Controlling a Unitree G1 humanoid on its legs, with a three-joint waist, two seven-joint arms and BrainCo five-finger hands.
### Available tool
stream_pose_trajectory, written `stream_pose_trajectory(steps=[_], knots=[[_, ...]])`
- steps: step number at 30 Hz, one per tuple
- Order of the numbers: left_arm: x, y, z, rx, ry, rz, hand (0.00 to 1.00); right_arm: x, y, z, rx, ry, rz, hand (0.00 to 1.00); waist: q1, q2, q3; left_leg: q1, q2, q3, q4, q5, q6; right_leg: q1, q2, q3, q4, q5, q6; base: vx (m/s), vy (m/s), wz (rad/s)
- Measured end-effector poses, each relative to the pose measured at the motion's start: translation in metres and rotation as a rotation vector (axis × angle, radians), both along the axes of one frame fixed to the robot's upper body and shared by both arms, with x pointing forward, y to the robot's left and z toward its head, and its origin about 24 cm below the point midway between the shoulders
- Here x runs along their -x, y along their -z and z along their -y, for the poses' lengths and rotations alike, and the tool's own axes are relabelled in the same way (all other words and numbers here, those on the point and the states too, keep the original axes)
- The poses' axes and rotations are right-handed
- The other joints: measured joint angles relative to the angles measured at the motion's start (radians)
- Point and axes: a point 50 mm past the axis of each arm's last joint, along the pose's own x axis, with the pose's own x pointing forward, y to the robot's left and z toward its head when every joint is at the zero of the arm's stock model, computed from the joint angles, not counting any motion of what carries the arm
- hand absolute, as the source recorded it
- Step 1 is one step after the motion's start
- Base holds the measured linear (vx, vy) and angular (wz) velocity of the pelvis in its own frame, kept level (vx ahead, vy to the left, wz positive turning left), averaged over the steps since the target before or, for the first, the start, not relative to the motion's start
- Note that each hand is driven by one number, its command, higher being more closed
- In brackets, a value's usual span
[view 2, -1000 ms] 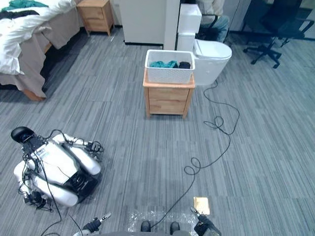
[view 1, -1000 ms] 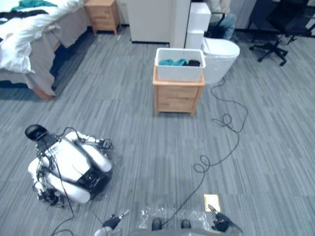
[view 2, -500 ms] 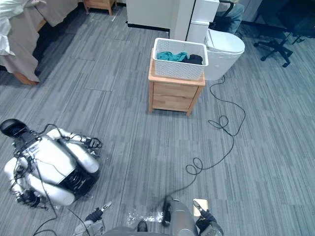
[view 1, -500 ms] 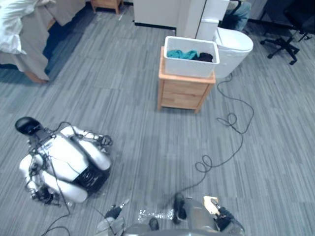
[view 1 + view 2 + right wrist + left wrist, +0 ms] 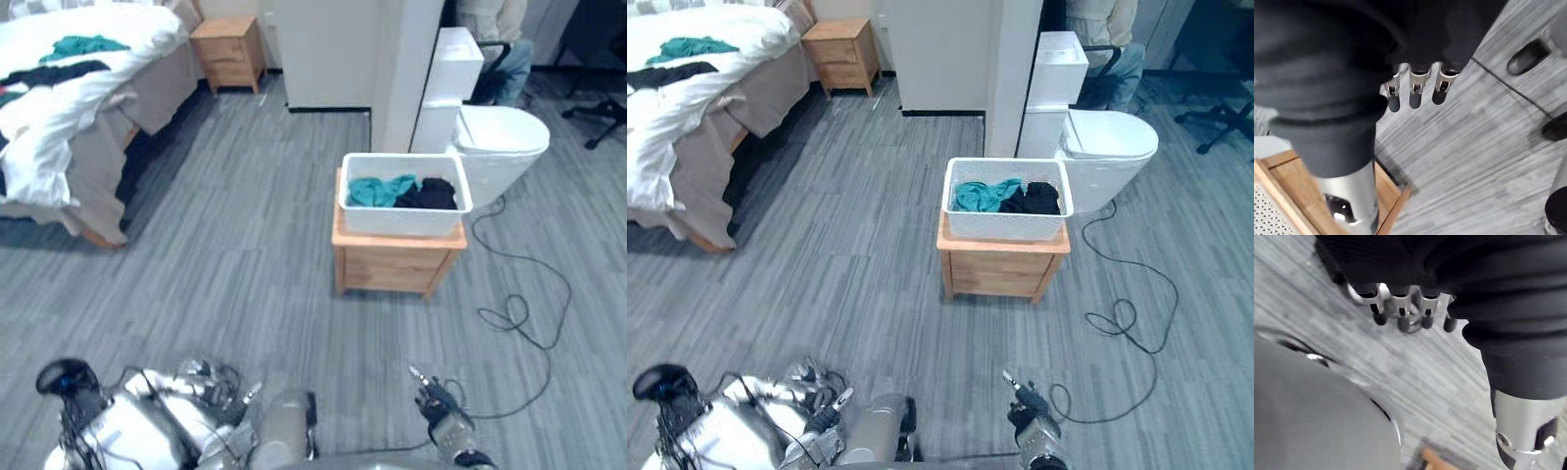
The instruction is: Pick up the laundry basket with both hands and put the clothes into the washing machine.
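Observation:
A white laundry basket [image 5: 405, 208] holding teal and black clothes stands on a small wooden cabinet [image 5: 392, 266] ahead of me, slightly to the right. A white rounded appliance [image 5: 502, 145] is just right of it, behind the basket. My right hand [image 5: 437, 407] hangs low at the bottom edge, well short of the cabinet, with relaxed fingers [image 5: 1413, 91] holding nothing. My left hand [image 5: 1400, 308] also hangs over the grey floor, its fingers loose and empty.
Another robot [image 5: 127, 426] lies on the floor at the lower left. A bed [image 5: 69, 93] with clothes on it fills the far left, with a wooden nightstand [image 5: 230, 47] beyond. A white pillar [image 5: 416, 59] and a seated person [image 5: 498, 44] are behind the basket.
The whole picture has shifted: the camera has moved closer, so the basket and cabinet appear larger and nearer. Both hands stay low and empty.

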Motion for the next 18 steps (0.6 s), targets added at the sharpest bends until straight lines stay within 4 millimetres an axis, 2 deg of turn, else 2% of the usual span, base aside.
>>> stream_pose_trajectory(steps=[1,2,3,4,5,6,7,8,9,10,11,12,14,15,16,18], knots=[[0.005,0.001,-0.001,-0.004,-0.006,-0.011,0.00,-0.003,-0.002,0.001,0.015,-0.018,0.013,0.00,-0.005,0.003,-0.002,0.029,0.009,0.011,-0.260,0.018,-0.014,0.037,-0.023,0.007,-0.012,-0.031,0.043,0.61,0.315,-0.58],[0.011,0.004,0.003,0.006,-0.009,-0.033,0.00,0.006,0.000,0.006,0.027,-0.001,0.003,0.00,-0.004,0.027,-0.018,0.075,0.016,-0.007,-0.519,0.085,-0.006,0.073,-0.023,0.021,-0.017,-0.059,0.066,0.65,0.361,-0.50],[0.015,0.006,0.007,0.017,-0.008,-0.051,0.00,0.014,0.002,0.013,0.036,0.025,-0.015,0.00,-0.005,0.045,-0.028,0.076,0.022,-0.025,-0.566,0.137,-0.007,0.084,-0.017,0.034,-0.016,-0.065,0.068,0.67,0.427,-0.27],[0.016,0.007,0.006,0.011,-0.009,-0.058,0.00,0.025,0.007,0.019,0.037,0.059,-0.067,0.00,-0.006,0.032,-0.043,0.081,-0.010,-0.032,-0.532,0.224,-0.003,0.107,-0.044,0.059,0.001,-0.076,0.060,0.65,0.445,0.02],[0.014,0.006,-0.002,-0.016,0.001,-0.062,0.00,0.033,0.012,0.016,0.021,0.067,-0.103,0.00,-0.019,-0.026,-0.062,0.089,-0.071,-0.007,-0.538,0.198,0.036,0.057,-0.098,0.108,0.094,-0.049,0.048,0.75,0.523,0.09],[0.015,0.006,-0.004,-0.020,0.001,-0.064,0.00,0.034,0.013,0.015,0.015,0.069,-0.112,0.00,-0.022,-0.041,-0.067,0.094,-0.086,0.007,-0.536,0.195,0.051,0.032,-0.116,0.135,0.138,-0.030,0.057,0.76,0.505,0.09],[0.017,0.006,-0.010,-0.035,0.002,-0.076,0.00,0.041,0.016,0.014,0.000,0.084,-0.141,0.00,-0.024,-0.061,-0.075,0.120,-0.117,0.030,-0.537,0.174,0.087,-0.003,-0.127,0.183,0.229,0.029,0.099,0.62,0.409,-0.01],[0.017,0.006,-0.010,-0.037,0.010,-0.085,0.00,0.044,0.018,0.014,-0.006,0.094,-0.152,0.00,-0.028,-0.062,-0.076,0.143,-0.130,0.036,-0.542,0.159,0.103,-0.018,-0.129,0.206,0.278,0.076,0.115,0.49,0.301,-0.06],[0.017,0.007,-0.007,-0.031,0.029,-0.097,0.00,0.047,0.019,0.014,-0.017,0.109,-0.166,0.00,-0.032,-0.060,-0.074,0.193,-0.147,0.041,-0.566,0.146,0.117,-0.044,-0.128,0.230,0.374,0.134,0.195,0.42,0.259,-0.11],[0.017,0.008,-0.006,-0.036,0.051,-0.105,0.00,0.052,0.021,0.013,-0.026,0.120,-0.181,0.00,-0.033,-0.050,-0.069,0.266,-0.159,0.040,-0.604,0.139,0.128,-0.090,-0.116,0.239,0.526,0.137,0.247,0.53,0.342,-0.19],[0.015,0.007,-0.006,-0.044,0.075,-0.103,0.00,0.056,0.022,0.014,-0.025,0.124,-0.189,0.00,-0.034,-0.033,-0.065,0.335,-0.160,0.040,-0.633,0.139,0.128,-0.150,-0.105,0.203,0.654,0.114,0.265,0.42,0.274,-0.23],[0.015,0.007,-0.006,-0.048,0.088,-0.103,0.00,0.058,0.023,0.015,-0.024,0.125,-0.193,0.00,-0.031,-0.025,-0.062,0.369,-0.161,0.042,-0.653,0.139,0.128,-0.177,-0.104,0.184,0.692,0.103,0.259,0.35,0.231,-0.28],[0.007,0.005,-0.006,-0.062,0.120,-0.087,0.00,0.060,0.023,0.016,-0.021,0.128,-0.197,0.00,-0.037,-0.009,-0.052,0.477,-0.161,0.060,-0.739,0.138,0.127,-0.269,-0.125,0.113,0.698,0.039,0.199,0.28,0.144,-0.30],[0.002,0.003,-0.007,-0.073,0.123,-0.076,0.00,0.058,0.022,0.016,-0.022,0.135,-0.192,0.00,-0.042,-0.003,-0.048,0.509,-0.157,0.063,-0.779,0.134,0.120,-0.319,-0.140,0.068,0.618,0.002,0.190,0.26,0.083,-0.17],[-0.002,0.002,-0.008,-0.078,0.123,-0.062,0.00,0.056,0.022,0.017,-0.021,0.137,-0.186,0.00,-0.050,-0.001,-0.047,0.517,-0.152,0.063,-0.791,0.128,0.112,-0.338,-0.144,0.051,0.558,-0.005,0.193,0.18,0.023,-0.03],[-0.011,-0.001,-0.011,-0.084,0.106,-0.036,0.00,0.051,0.021,0.015,-0.029,0.140,-0.175,0.00,-0.064,0.001,-0.035,0.532,-0.135,0.066,-0.815,0.114,0.093,-0.372,-0.136,0.036,0.286,-0.003,0.205,0.10,-0.091,-0.03]])
